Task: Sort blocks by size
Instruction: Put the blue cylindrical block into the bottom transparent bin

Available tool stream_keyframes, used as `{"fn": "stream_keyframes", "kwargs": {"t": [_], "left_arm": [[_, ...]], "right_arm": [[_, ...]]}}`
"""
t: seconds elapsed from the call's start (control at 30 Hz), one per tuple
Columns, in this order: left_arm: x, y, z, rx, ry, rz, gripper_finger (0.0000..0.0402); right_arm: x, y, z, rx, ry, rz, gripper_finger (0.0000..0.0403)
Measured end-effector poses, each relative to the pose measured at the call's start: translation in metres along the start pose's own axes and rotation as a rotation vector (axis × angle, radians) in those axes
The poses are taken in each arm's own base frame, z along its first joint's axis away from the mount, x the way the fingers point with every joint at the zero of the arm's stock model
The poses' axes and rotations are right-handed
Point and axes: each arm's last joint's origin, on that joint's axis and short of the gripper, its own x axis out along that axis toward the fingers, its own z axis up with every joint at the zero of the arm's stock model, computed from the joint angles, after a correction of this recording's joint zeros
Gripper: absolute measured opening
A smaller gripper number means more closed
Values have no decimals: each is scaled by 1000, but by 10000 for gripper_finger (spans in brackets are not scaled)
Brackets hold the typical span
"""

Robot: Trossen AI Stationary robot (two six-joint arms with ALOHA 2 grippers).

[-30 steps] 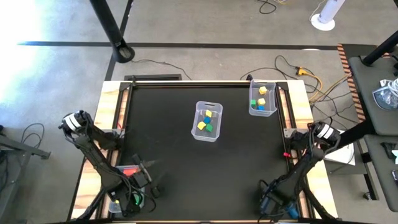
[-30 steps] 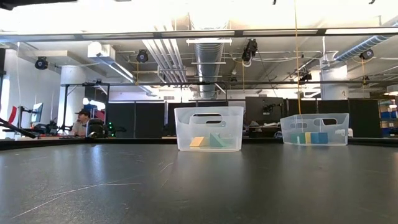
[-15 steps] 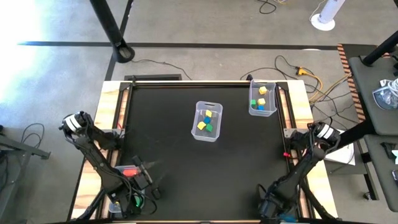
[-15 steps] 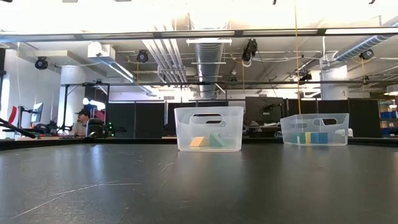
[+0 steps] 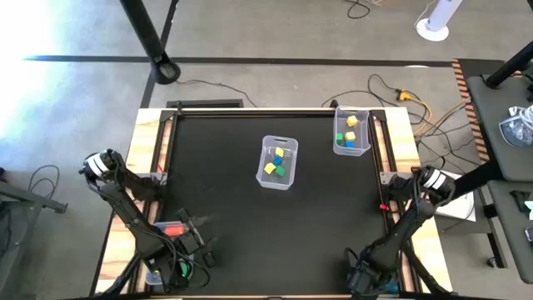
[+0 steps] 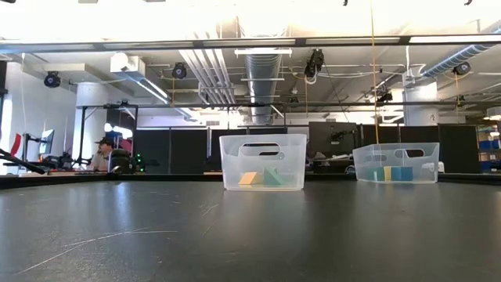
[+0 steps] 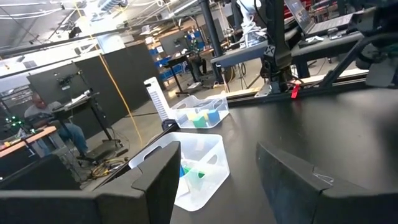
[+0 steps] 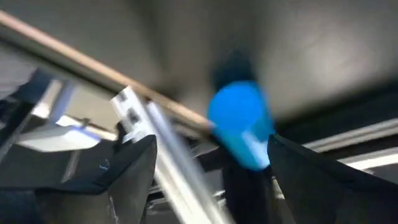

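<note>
Blocks (image 5: 278, 162): all in sight sit inside two bins, none loose on the worktop (image 5: 216, 183).
Centre bin (image 5: 276, 162): mid-frame in the high view, holding yellow, blue and green pieces.
Corner bin (image 5: 351, 132): upper right, more yellow, green and blue.
Left gripper (image 5: 193, 242): lower left, jaws wide apart, empty.
Right gripper (image 5: 369, 275): lower right edge, jaws parted, a blue object seen between them.
Progress: sorting looks finished, or very nearly.

Blocks (image 5: 276, 163) all binned, none loose on desk.
Yellow, blue, green cubes lay in the centre bin (image 5: 286, 140); yellow, green, blue ones in the far-right bin (image 5: 338, 126).
</note>
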Motion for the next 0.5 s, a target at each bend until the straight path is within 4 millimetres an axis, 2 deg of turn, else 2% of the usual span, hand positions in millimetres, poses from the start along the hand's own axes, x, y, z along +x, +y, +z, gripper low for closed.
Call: {"fn": "stream_keyframes", "kwargs": {"t": [0.3, 0.5], "left_arm": [[0, 0, 0, 5, 0, -1, 194], [0, 0, 0, 5, 0, 0, 194]], "right_arm": [[30, -1, 24, -86, 45, -130, 271], [35, -3, 27, -116, 103, -156, 233]]}}
